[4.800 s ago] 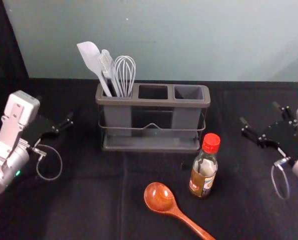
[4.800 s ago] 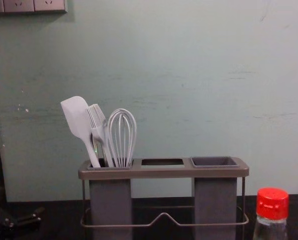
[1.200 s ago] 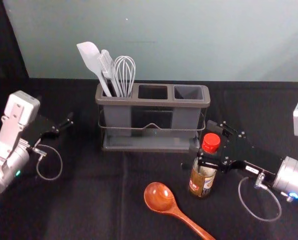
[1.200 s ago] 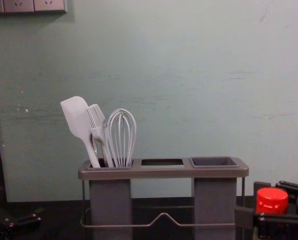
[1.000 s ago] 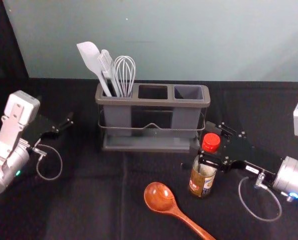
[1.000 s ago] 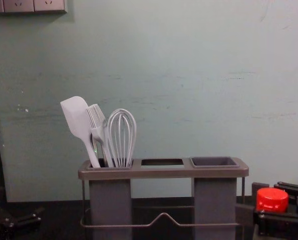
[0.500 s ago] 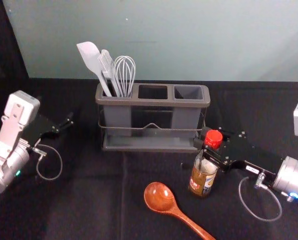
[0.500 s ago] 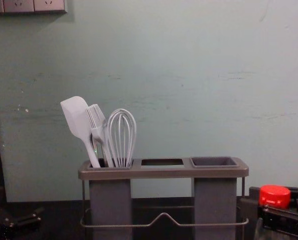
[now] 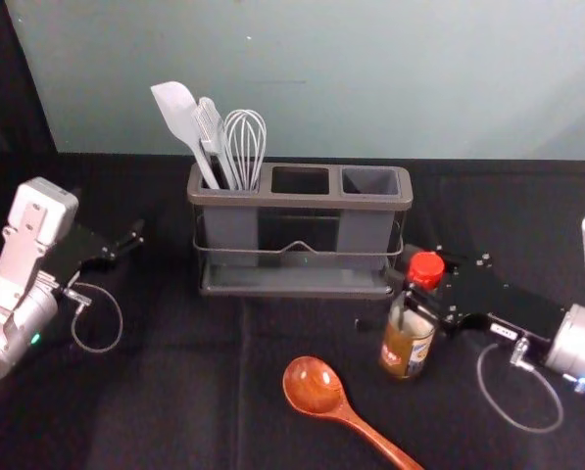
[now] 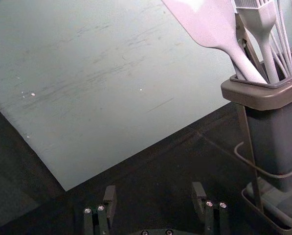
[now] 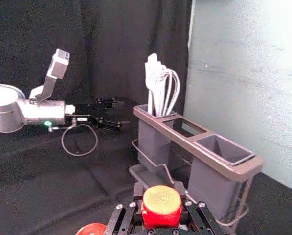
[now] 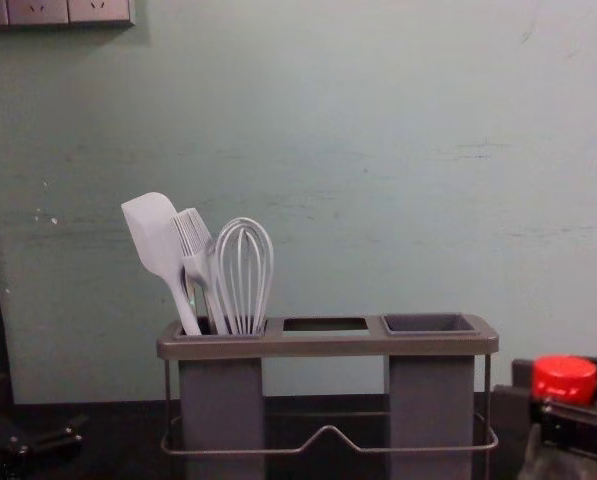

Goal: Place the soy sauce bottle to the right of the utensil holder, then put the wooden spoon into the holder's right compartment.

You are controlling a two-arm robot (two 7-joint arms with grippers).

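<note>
Bottle farther right — near-upright, cap up

I have the bottle in my right gripper, right of the spoon, perhaps off the table. Both are before the holder; spatula, brush and whisk stand in its left compartment.

Glossy wooden spoon, seemingly glass bottle
</note>
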